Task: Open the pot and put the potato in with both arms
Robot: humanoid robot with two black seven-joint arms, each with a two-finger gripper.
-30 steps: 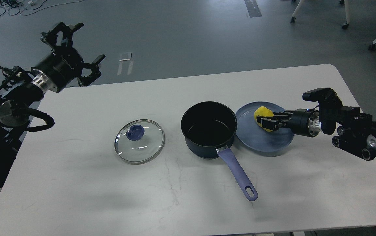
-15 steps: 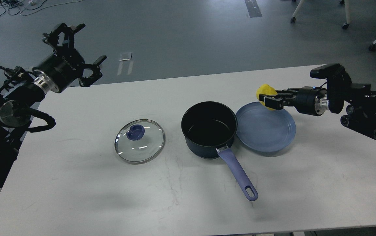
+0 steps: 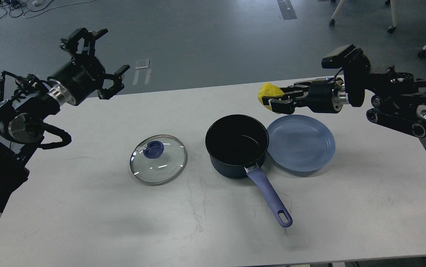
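Observation:
The dark blue pot (image 3: 237, 146) stands open in the middle of the white table (image 3: 87, 207), its purple handle (image 3: 270, 196) pointing to the front right. Its glass lid (image 3: 158, 159) with a blue knob lies flat on the table to the pot's left. My right gripper (image 3: 272, 101) is shut on the yellow potato (image 3: 266, 94) and holds it in the air, above and behind the pot's right rim. My left gripper (image 3: 100, 55) is open and empty, high beyond the table's far left corner.
An empty blue plate (image 3: 301, 142) lies right of the pot, touching it. Chair and table legs stand on the grey floor at the far right.
My right gripper has lifted the potato off the blue plate and carried it up and to the left, toward the pot. My left arm has shifted slightly right.

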